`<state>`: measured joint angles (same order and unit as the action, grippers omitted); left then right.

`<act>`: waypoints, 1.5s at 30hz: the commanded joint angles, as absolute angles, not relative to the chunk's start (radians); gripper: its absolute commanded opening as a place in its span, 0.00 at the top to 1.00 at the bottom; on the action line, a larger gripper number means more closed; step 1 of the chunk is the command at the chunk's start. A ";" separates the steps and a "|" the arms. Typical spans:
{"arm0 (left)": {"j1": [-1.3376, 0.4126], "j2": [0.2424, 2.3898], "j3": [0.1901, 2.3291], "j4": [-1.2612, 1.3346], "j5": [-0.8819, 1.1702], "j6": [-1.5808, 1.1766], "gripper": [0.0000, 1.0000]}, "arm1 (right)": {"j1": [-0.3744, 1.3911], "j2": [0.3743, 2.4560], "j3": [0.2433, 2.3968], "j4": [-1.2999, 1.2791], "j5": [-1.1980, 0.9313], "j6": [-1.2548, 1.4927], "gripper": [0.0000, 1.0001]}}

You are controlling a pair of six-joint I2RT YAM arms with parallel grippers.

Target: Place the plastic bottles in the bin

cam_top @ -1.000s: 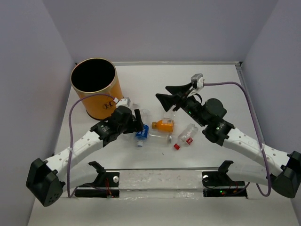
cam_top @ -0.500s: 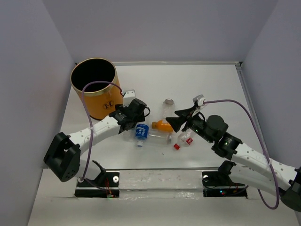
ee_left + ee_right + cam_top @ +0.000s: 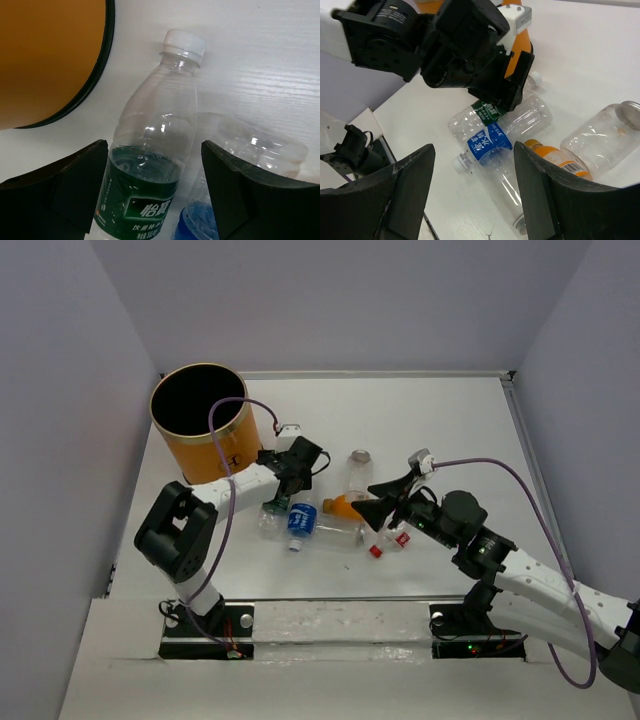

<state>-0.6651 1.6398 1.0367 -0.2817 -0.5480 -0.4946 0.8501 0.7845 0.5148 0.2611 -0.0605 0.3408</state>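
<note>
The orange-yellow bin point(image 3: 205, 445) stands at the far left; its wall fills the upper left of the left wrist view point(image 3: 45, 55). My left gripper point(image 3: 285, 495) is open, its jaws either side of a green-labelled clear bottle point(image 3: 150, 150) lying beside the bin, not closed on it. My right gripper point(image 3: 380, 500) is open and empty above the orange-filled bottle. An orange-filled bottle point(image 3: 348, 506), a clear jar-like bottle point(image 3: 357, 470), a red-white bottle point(image 3: 393, 534) and another clear bottle point(image 3: 530, 117) lie close together mid-table.
The two arms reach toward each other over the bottle cluster; the left gripper's body point(image 3: 470, 50) looms in the right wrist view. A grey wall borders the table at the back and sides. A clear rail point(image 3: 340, 620) runs along the near edge.
My left gripper has swung toward the bin and come down over the green-labelled bottle. My right gripper has dropped and moved toward the near edge over the bottle cluster.
</note>
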 commanded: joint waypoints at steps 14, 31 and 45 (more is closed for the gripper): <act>-0.618 1.741 1.078 -0.195 -0.486 -0.465 0.49 | 0.847 0.799 0.520 0.331 -0.117 0.348 0.28; -0.615 1.122 1.291 -0.206 -0.472 -0.358 0.57 | 0.847 1.173 0.707 0.207 -0.006 0.434 0.19; -0.192 1.222 1.413 0.107 -0.521 -0.224 0.52 | 0.865 1.495 0.925 0.160 0.184 0.466 0.16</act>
